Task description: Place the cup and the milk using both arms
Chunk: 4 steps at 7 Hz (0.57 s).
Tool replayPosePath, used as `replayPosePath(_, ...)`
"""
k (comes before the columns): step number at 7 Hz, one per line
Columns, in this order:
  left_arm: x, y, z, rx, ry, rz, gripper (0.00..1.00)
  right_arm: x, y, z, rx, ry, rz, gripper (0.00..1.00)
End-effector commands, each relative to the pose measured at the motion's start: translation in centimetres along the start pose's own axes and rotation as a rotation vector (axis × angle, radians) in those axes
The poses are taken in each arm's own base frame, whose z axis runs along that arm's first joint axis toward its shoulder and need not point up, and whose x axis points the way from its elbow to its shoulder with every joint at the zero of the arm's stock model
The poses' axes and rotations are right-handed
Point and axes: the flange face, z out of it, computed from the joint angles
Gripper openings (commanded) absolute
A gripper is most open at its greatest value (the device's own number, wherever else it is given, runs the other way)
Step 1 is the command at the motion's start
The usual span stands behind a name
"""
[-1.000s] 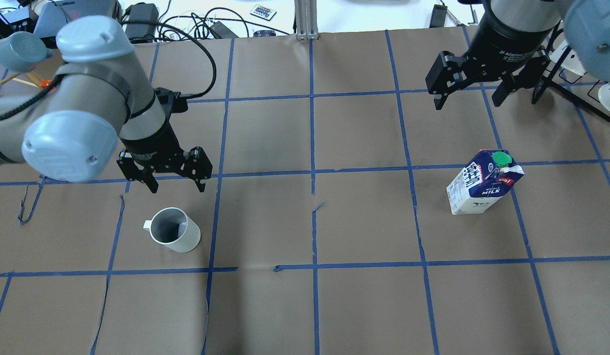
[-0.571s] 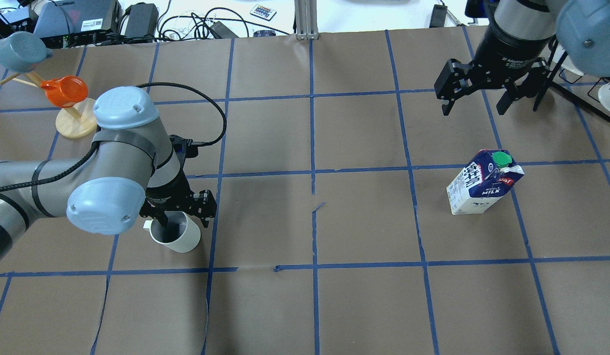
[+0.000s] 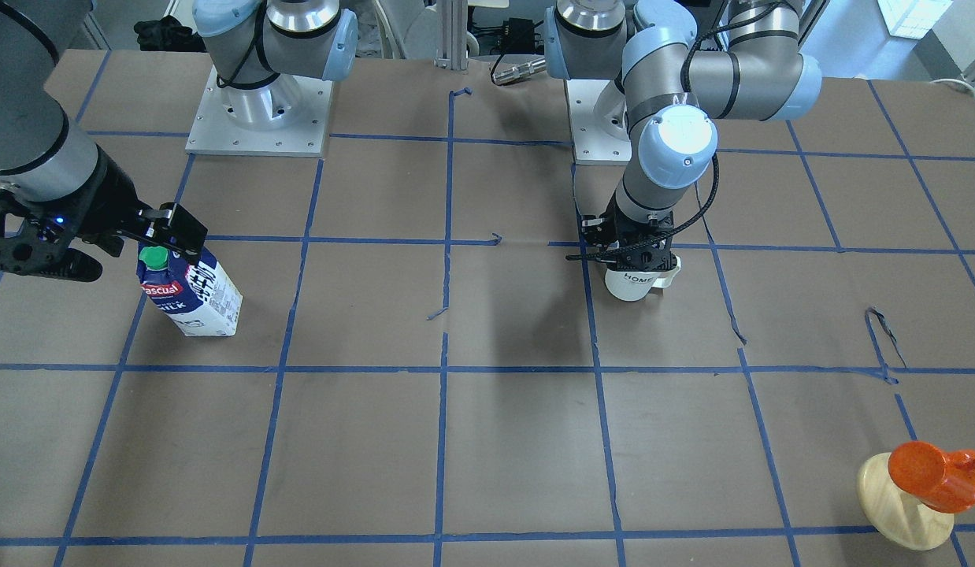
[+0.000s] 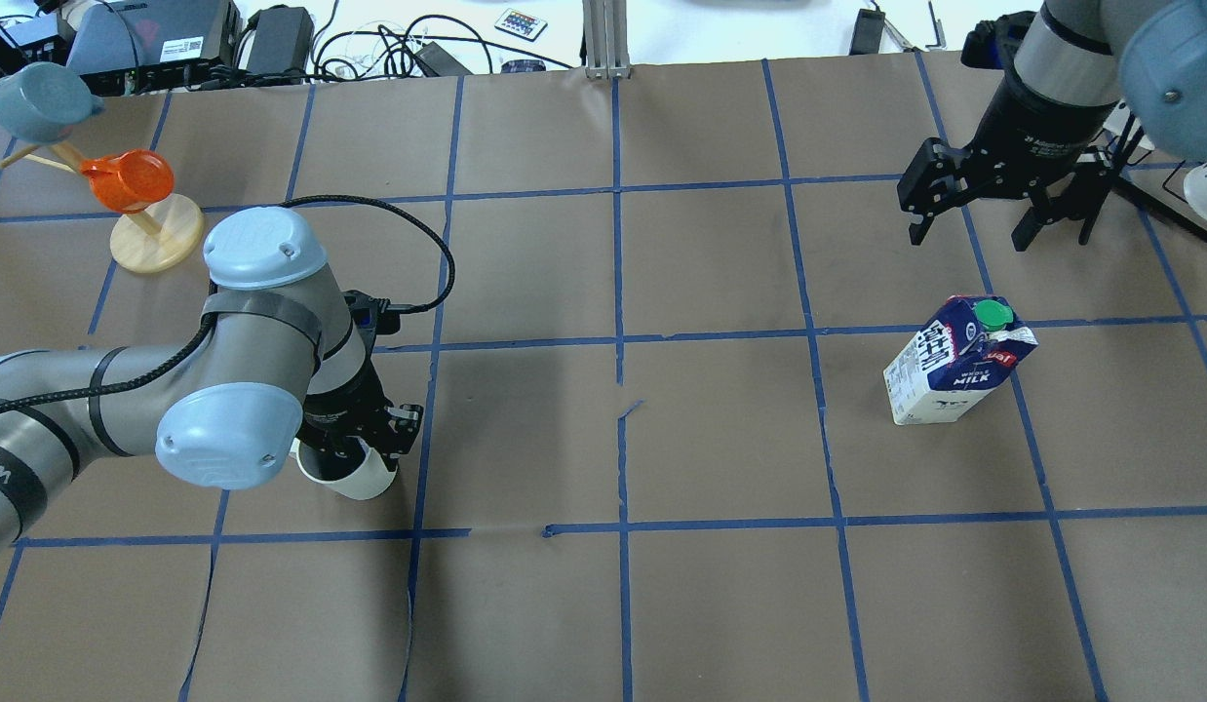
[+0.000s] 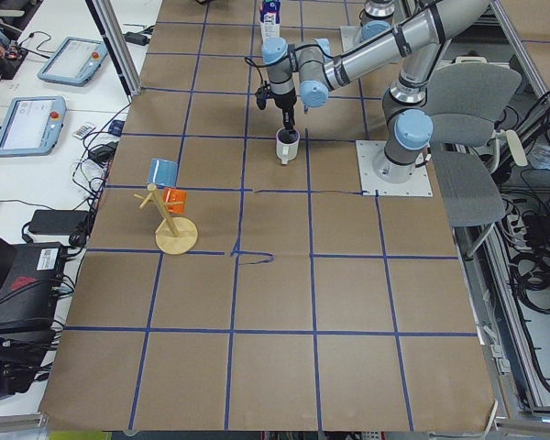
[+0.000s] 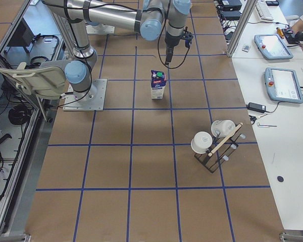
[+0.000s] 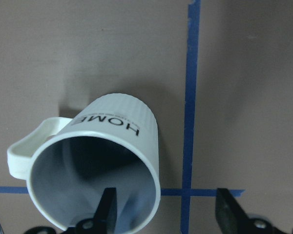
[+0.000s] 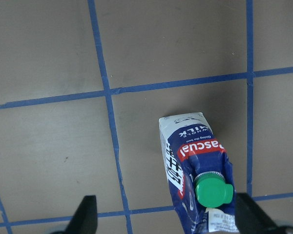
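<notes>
The left end effector (image 7: 165, 197) stands open, straddling the right wall of the cup (image 7: 112, 146), while the right end effector (image 4: 974, 236), also open, hangs above and beyond the upright milk (image 4: 957, 359).

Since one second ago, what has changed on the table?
The left end effector came down onto the cup, one finger inside the rim and one outside, not yet closed. The right end effector shifted slightly rightward in the overhead view, open. The cup and milk stayed put.

cup (image 7: 117, 117): "HOME" | milk (image 8: 195, 151): "Pascual", probably "WHOLE MILK"; other print unreadable
</notes>
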Motion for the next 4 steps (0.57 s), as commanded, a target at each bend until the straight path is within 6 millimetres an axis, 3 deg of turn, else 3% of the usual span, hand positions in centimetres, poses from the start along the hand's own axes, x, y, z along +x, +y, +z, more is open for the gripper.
replayPosePath(1,-0.1,-0.4,-0.7,0.021,-0.002,0.003,0.0,1.4,0.4,3.5,-0.012,0.003,-0.015,1.0)
replayPosePath(3,0.2,-2.2,-4.0,0.113,0.007,-0.024,0.0,1.6,0.4,3.8,-0.016,0.014,-0.044,1.0)
replayPosePath(4,2.3,-2.3,-4.7,0.113,0.042,-0.066,0.0,2.0,0.4,4.3,-0.03,0.056,-0.048,1.0)
